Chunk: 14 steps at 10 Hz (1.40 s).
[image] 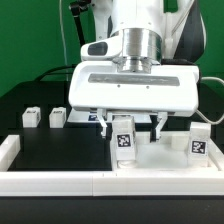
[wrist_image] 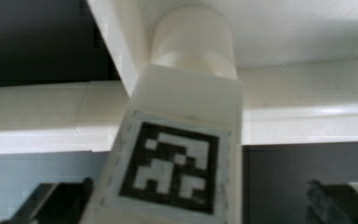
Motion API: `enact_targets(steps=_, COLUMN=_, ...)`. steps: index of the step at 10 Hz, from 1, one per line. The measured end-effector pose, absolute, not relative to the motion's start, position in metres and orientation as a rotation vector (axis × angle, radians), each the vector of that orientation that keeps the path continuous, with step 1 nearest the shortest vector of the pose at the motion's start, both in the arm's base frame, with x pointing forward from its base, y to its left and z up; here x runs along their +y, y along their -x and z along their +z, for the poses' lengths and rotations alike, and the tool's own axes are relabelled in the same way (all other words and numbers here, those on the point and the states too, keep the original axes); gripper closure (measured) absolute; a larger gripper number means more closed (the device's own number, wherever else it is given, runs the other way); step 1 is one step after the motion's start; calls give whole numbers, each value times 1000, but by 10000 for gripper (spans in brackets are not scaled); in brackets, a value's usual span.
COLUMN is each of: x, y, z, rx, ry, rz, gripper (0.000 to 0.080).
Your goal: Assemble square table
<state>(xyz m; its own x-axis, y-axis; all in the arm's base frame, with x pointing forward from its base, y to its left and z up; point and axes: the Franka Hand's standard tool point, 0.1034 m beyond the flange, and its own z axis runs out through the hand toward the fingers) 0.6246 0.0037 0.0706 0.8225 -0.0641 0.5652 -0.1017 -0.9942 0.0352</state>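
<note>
- The end effector (image: 133, 128) is held open, its fingers (image: 107, 123) set either side of a tagged leg (image: 124, 140) without touching it.
- The fingers should be centred on the leg before closing, so that it is not tipped.
- The leg is stood upright on the white panel (image: 165, 166), long axis vertical, tag faced toward the exterior camera.
</note>
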Motion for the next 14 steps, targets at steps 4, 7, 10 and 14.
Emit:
enact_targets(steps=4, x=4, y=-625, z=70, rx=-130, ry=-2937, rz=907, gripper=151)
enact_targets(steps=7, x=-7, y=-620, z=76, rx=-158, ry=-3016, rz=734, gripper=151)
enact_targets(steps=10, x=2, y=-624, z=105, rx=-209, ry=-3175, rz=433, gripper=151)
enact_targets(steps=14, x=3, y=-638, z=103, rx=-208, ry=-3244, rz=129, gripper=151)
